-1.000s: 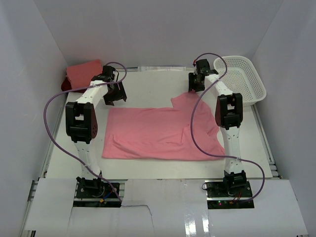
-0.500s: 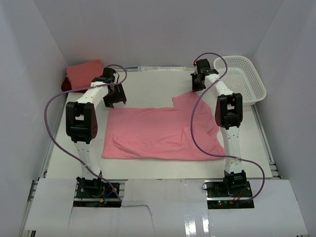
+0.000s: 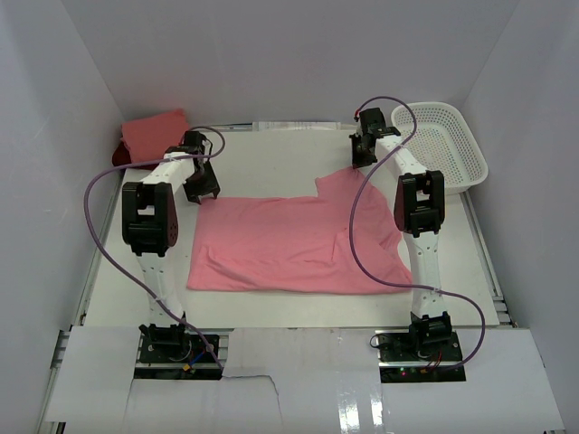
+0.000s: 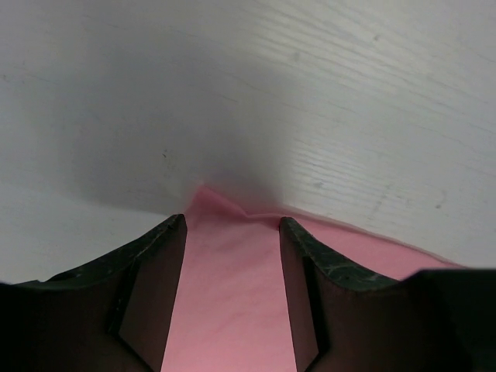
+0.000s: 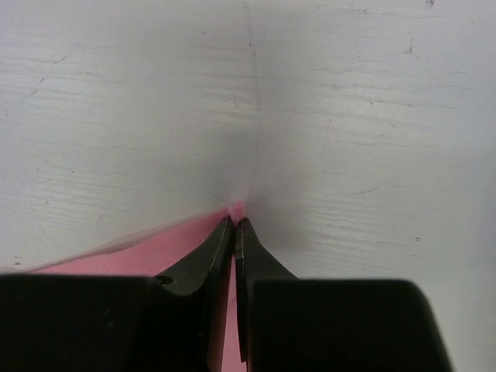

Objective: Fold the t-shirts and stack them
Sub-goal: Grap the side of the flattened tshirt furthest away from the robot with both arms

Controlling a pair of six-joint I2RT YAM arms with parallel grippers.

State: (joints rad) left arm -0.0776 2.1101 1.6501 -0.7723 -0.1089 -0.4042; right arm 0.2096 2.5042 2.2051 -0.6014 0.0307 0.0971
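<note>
A rose pink t-shirt (image 3: 289, 244) lies spread flat across the middle of the table. My left gripper (image 3: 204, 188) is down at its far left corner. In the left wrist view the left gripper (image 4: 232, 225) is open, its jaws apart on either side of the pink corner (image 4: 225, 294). My right gripper (image 3: 360, 161) is at the shirt's far right corner. In the right wrist view the right gripper (image 5: 235, 222) is shut on the tip of pink cloth (image 5: 155, 252). A folded salmon pink t-shirt (image 3: 154, 134) rests on a dark red one (image 3: 118, 155) at the back left.
A white mesh basket (image 3: 434, 107) stands at the back right corner, just right of the right arm. White walls close in the table on the left, back and right. Purple cables loop from both arms.
The right gripper has closed on the shirt's far right corner. The left gripper has moved left and nearer onto the far left corner, its jaws narrowing.
</note>
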